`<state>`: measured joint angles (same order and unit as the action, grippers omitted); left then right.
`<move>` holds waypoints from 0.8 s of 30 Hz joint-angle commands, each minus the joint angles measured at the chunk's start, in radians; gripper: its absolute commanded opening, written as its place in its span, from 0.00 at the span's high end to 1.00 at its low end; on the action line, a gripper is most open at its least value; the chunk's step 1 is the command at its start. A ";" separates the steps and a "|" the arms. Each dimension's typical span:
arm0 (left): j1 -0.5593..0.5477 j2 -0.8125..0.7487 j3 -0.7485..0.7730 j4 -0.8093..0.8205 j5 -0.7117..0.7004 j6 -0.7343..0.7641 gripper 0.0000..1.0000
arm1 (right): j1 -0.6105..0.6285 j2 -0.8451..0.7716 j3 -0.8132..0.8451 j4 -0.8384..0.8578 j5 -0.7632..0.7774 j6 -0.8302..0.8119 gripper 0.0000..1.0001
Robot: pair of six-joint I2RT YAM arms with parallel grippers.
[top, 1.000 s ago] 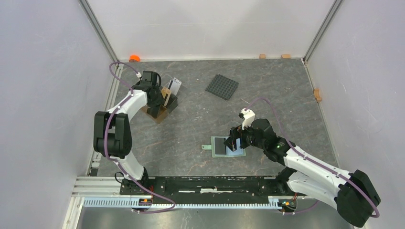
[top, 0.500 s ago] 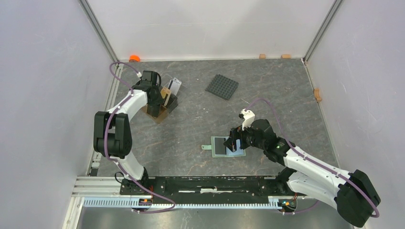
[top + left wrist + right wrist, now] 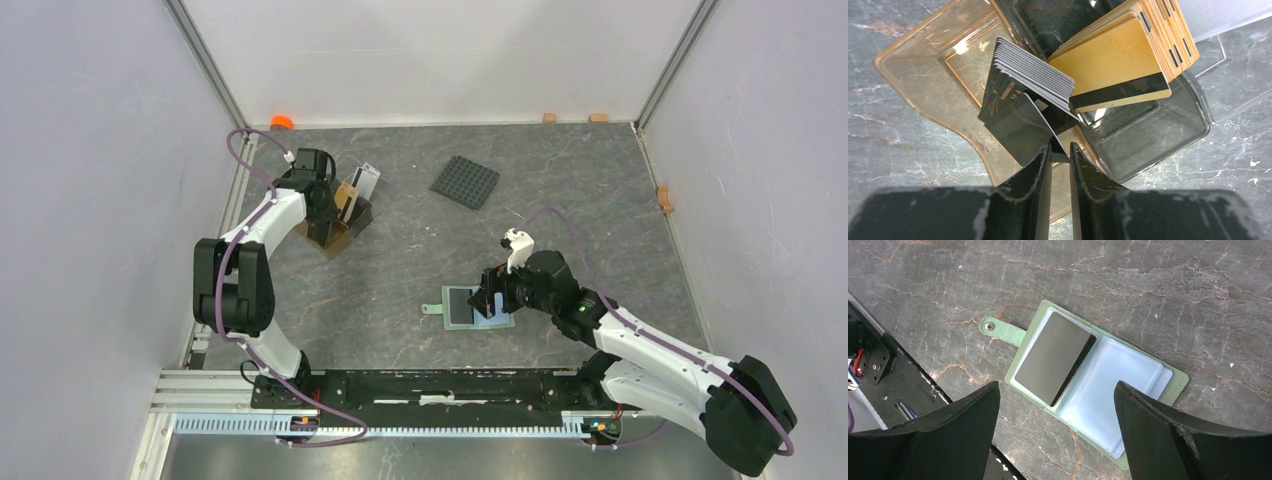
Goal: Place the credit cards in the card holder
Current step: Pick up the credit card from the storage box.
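Left jaws have narrowed since the earlier frame; nothing on the right side has shifted. Near right: I see the right gripper (image 3: 487,298) hovering with fingers wide apart over the card holder (image 3: 1143,385), which lies open and flat with one dark card (image 3: 1053,357) angled on its left half. Far left: the left gripper (image 3: 1060,150) is nearly together around the corner of a grey-black card (image 3: 1018,127) leaning out of the black stack (image 3: 1030,75) in the brown tray (image 3: 913,75). I can't tell if it's pinched. The gold stack (image 3: 1113,65) is just beside. The studded plate (image 3: 465,182) is far centre, well apart.
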<state>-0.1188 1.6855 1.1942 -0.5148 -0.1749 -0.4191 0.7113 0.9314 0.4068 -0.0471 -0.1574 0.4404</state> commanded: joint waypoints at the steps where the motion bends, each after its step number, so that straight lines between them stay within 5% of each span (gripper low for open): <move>1: 0.002 -0.061 0.008 -0.026 -0.044 0.059 0.91 | -0.003 -0.003 -0.013 0.039 -0.016 0.013 0.12; 24: 0.001 -0.133 0.051 -0.178 -0.198 0.212 0.98 | -0.003 -0.013 -0.016 0.066 -0.033 0.030 0.12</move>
<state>-0.1192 1.6115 1.2194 -0.6682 -0.2893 -0.2806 0.7113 0.9302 0.3939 -0.0414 -0.1825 0.4595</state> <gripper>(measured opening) 0.130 0.882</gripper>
